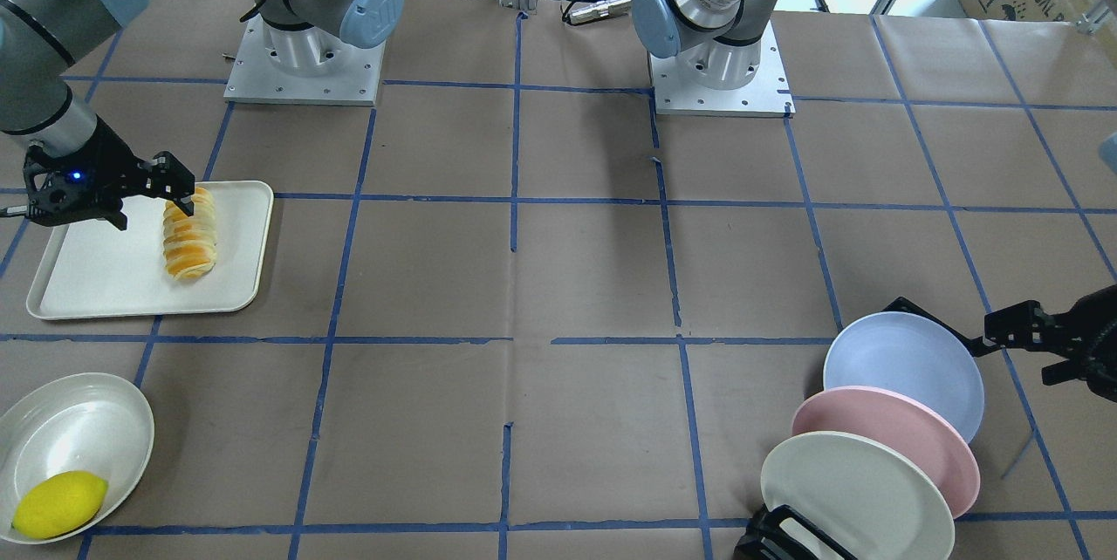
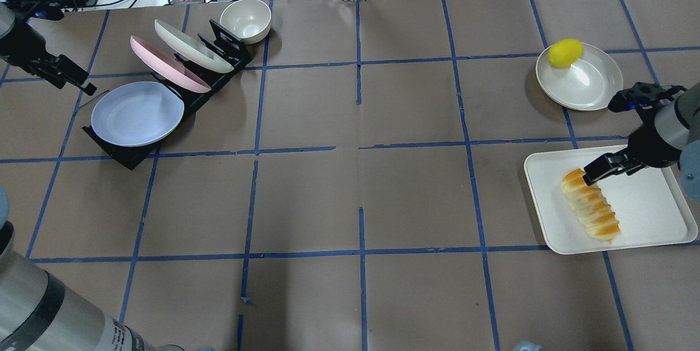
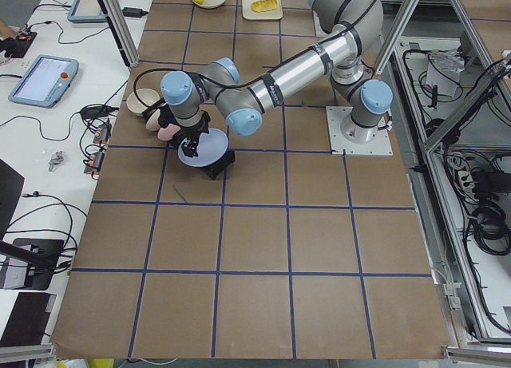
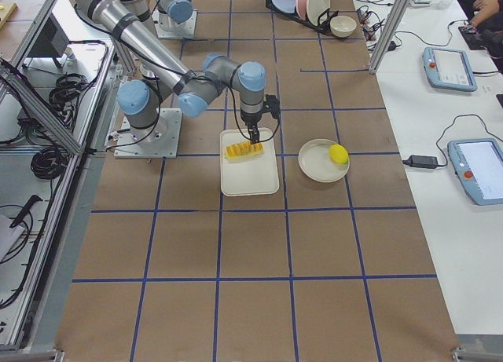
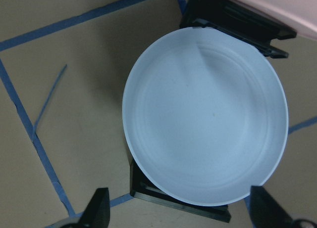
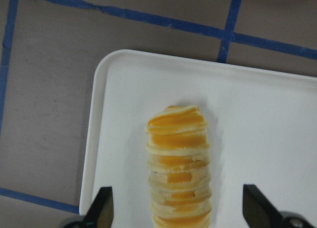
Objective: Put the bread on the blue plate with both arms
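The bread (image 1: 188,233), a striped orange and pale yellow roll, lies on a white tray (image 1: 105,272). It also shows in the overhead view (image 2: 590,205) and the right wrist view (image 6: 179,163). My right gripper (image 1: 147,204) hangs open just above it, a finger on each side, touching nothing. The blue plate (image 2: 136,113) leans in the front slot of a black rack (image 2: 224,47). It fills the left wrist view (image 5: 205,119) and shows in the front view (image 1: 903,372). My left gripper (image 2: 76,82) is open and empty, above and just beside the plate's rim.
A pink plate (image 2: 164,61) and a cream plate (image 2: 191,45) stand in the same rack behind the blue one. A cream bowl (image 2: 246,20) sits past the rack. A lemon (image 2: 565,53) lies on a white dish (image 2: 582,80) beyond the tray (image 2: 640,209).
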`<control>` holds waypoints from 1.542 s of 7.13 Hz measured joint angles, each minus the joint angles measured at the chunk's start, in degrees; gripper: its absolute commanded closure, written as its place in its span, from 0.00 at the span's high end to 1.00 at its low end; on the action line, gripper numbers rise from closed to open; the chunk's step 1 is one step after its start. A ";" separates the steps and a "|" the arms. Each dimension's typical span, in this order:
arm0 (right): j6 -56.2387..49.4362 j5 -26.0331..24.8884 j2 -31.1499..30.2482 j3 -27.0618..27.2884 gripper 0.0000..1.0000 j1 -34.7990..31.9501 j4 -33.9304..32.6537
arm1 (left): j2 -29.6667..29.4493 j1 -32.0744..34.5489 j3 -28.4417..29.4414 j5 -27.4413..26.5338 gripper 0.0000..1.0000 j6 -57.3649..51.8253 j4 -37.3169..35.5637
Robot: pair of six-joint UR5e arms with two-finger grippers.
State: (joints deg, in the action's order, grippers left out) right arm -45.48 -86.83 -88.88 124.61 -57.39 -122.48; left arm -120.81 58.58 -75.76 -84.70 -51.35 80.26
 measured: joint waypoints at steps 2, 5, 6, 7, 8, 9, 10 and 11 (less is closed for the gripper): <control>-0.50 0.02 3.78 0.63 0.92 0.49 -3.04 | -3.96 -0.33 1.46 0.85 1.00 0.16 -0.71; -0.37 -0.13 7.13 0.85 0.92 0.52 -5.11 | -6.10 -0.39 1.61 1.26 1.00 0.65 -3.09; -0.26 -0.26 7.37 1.25 0.92 0.48 -5.05 | -6.72 -0.39 1.64 1.60 0.99 0.80 -3.24; -0.19 -0.35 7.36 2.03 0.92 0.46 -5.08 | -7.12 -0.39 1.65 2.10 0.98 0.92 -3.26; -0.15 -0.36 7.47 2.57 0.90 0.45 -5.34 | -7.37 -0.39 1.66 2.34 0.98 0.99 -3.27; -0.14 -0.35 7.63 2.78 0.80 0.44 -5.51 | -7.71 -0.38 1.65 2.43 0.98 1.11 -3.25; -0.14 -0.31 7.74 2.83 0.19 0.44 -5.87 | -8.32 -0.37 1.64 2.46 0.97 1.44 -3.17; -0.19 -0.32 7.72 2.91 0.04 0.44 -6.48 | -9.04 -0.35 1.64 2.48 0.76 1.90 -3.08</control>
State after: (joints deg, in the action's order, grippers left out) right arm -45.67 -87.15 -81.17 127.52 -56.95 -128.96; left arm -129.84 58.22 -74.11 -82.22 -49.46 77.19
